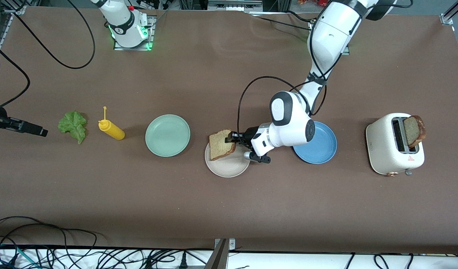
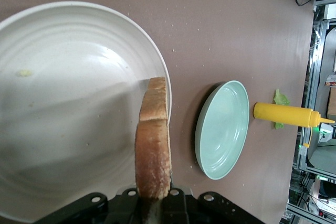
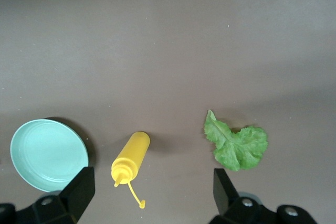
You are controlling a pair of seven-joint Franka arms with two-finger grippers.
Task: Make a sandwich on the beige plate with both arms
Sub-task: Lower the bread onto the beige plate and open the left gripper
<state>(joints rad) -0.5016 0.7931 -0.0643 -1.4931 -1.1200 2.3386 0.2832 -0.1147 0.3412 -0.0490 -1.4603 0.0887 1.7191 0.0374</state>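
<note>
On the brown worktop (image 1: 214, 209), my left hand (image 1: 230, 137) pinches 1 soft, crumbly bread slice (image 1: 220, 144) by its crust over the beige plate (image 1: 229, 168); right hand (image 3: 152, 192) moves, released, above the lettuce (image 1: 73, 125).

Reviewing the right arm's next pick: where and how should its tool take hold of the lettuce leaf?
The lettuce leaf lies flat on the table beside the mustard bottle, at the right arm's end. Best guess: come straight down from above and pinch across the ruffled broad part, where folds rise off the table and give something to grip. The right tool is open above the table near it.
</note>
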